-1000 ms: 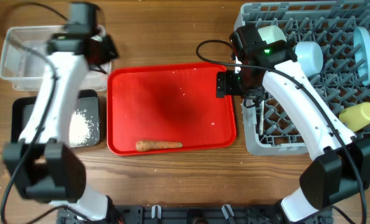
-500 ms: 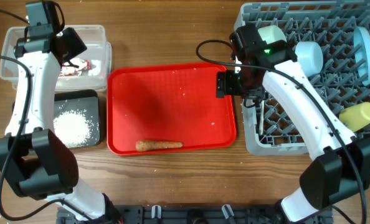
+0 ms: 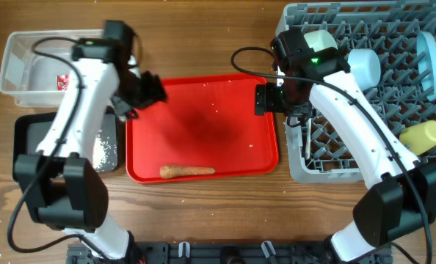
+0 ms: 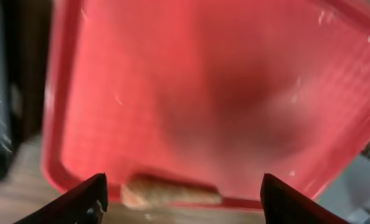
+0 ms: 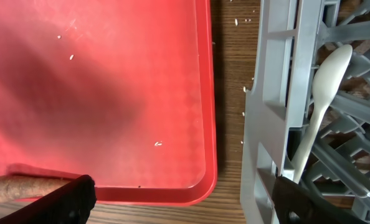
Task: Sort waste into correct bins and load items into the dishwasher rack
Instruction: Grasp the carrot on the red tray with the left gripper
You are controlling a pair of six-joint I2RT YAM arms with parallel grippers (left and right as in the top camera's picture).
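My left gripper [image 3: 153, 91] hovers open and empty over the left part of the red tray [image 3: 218, 117]. In its blurred wrist view the brown-orange carrot stick [image 4: 169, 191] lies on the tray's near rim, far below the wide jaws [image 4: 185, 200]. The red-and-white wrapper [image 3: 62, 79] lies in the clear tub [image 3: 16, 55]. White rice grains [image 3: 100, 150] sit in the black tray [image 3: 27, 136]. My right gripper [image 3: 266, 99] is open and empty between the tray's right edge and the grey dishwasher rack [image 3: 328, 165]. The white spoon [image 5: 322, 93] stands in the rack.
The rack holds a pale blue bowl [image 3: 365, 66], a pale blue plate [image 3: 429, 55], a yellow cup [image 3: 422, 137] and a pale bowl [image 3: 321, 38]. A few stray grains dot the red tray [image 5: 110, 74] and the wood beside the rack [image 5: 269, 124].
My left arm has swung from above the clear tub to the red tray. Its jaws went from shut to open, and the wrapper now lies in the tub. The right arm has not moved.
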